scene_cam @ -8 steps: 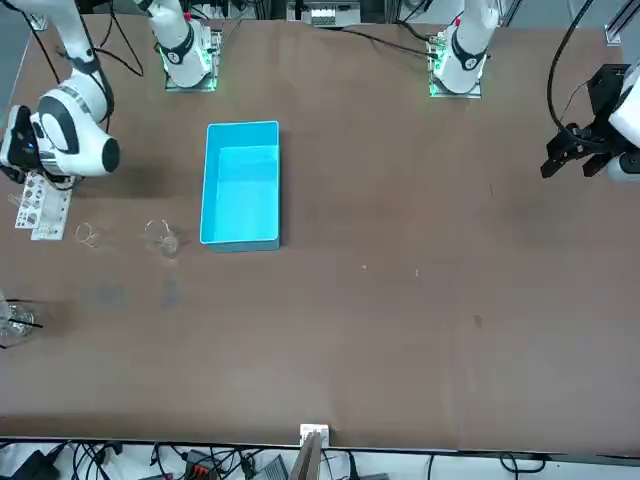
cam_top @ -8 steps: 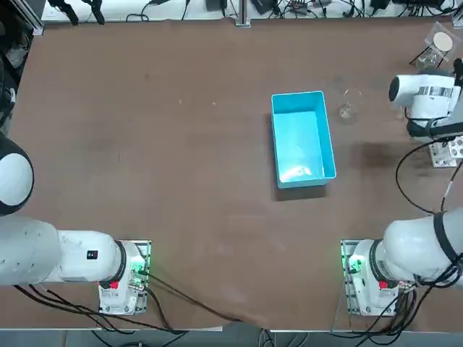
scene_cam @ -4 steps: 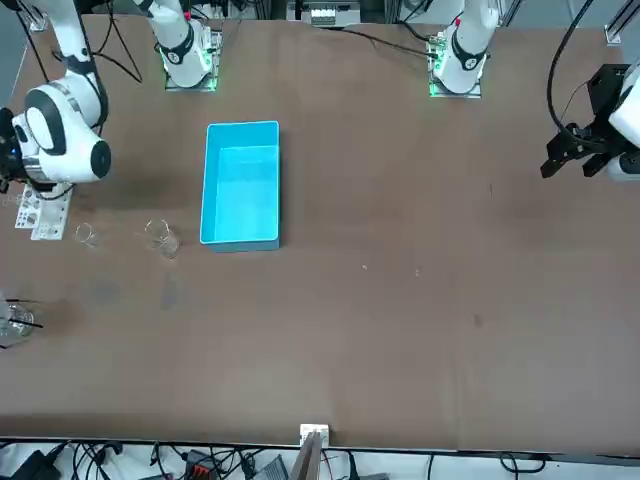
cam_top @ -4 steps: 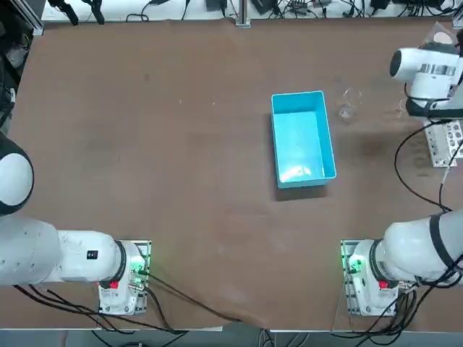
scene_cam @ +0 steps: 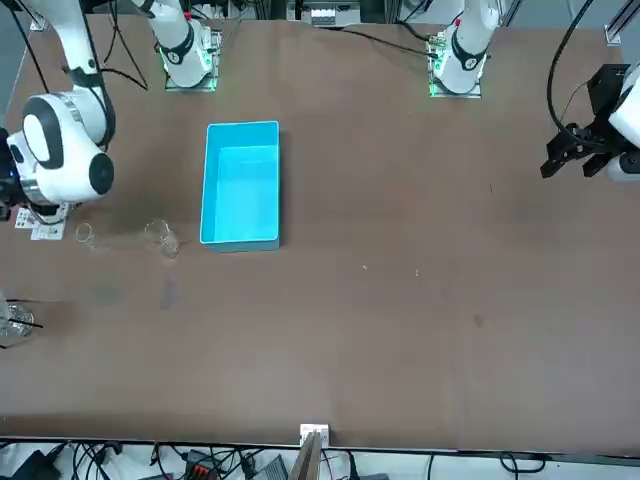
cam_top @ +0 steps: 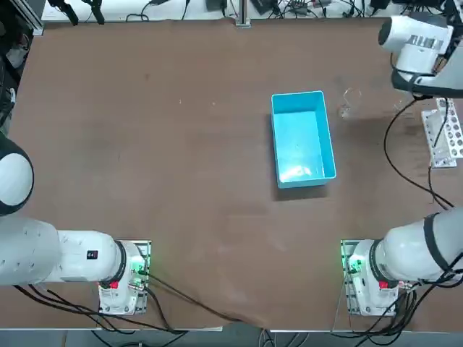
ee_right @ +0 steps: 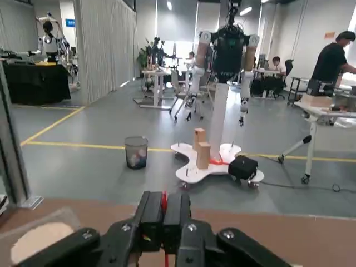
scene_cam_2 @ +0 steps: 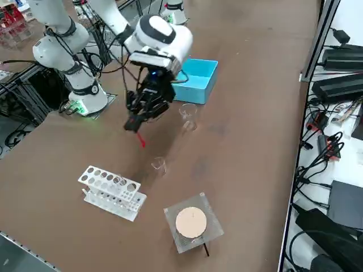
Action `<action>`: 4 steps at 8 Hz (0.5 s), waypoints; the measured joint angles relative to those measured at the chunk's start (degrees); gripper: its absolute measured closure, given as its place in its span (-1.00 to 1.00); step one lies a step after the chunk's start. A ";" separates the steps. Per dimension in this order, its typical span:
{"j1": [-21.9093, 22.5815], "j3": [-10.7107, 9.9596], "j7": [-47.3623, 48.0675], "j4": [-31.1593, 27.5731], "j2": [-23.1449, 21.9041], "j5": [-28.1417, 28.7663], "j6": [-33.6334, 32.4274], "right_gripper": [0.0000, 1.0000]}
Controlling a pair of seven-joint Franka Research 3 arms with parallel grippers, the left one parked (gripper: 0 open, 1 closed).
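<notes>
Red, thin and stick-like, the rod [scene_cam_2: 139, 139] is pinched between the closed fingers [ee_right: 151, 214] of the right gripper [scene_cam_2: 134, 126]. It hangs tip-down above the counter [scene_cam_2: 238, 141], near the white tube rack [scene_cam_2: 110, 192] and the small glass beaker [scene_cam_2: 159, 165], with the larger beaker [scene_cam_2: 188, 116] and blue bin [scene_cam_2: 199, 79] beyond. Only the side and wrist views catch that grip; from overhead and from the front the right arm [cam_top: 414, 40] hides gripper and rod. Since a second ago the arm has swung off the rack toward the counter's far edge, leaving the rack uncovered overhead.
</notes>
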 joint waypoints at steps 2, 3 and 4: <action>1.43 0.01 -0.50 4.24 4.01 2.45 -0.49 0.95; 1.72 0.00 -0.49 5.94 5.92 3.83 -0.51 0.95; 2.20 0.00 -0.49 7.68 7.60 6.12 -0.51 0.95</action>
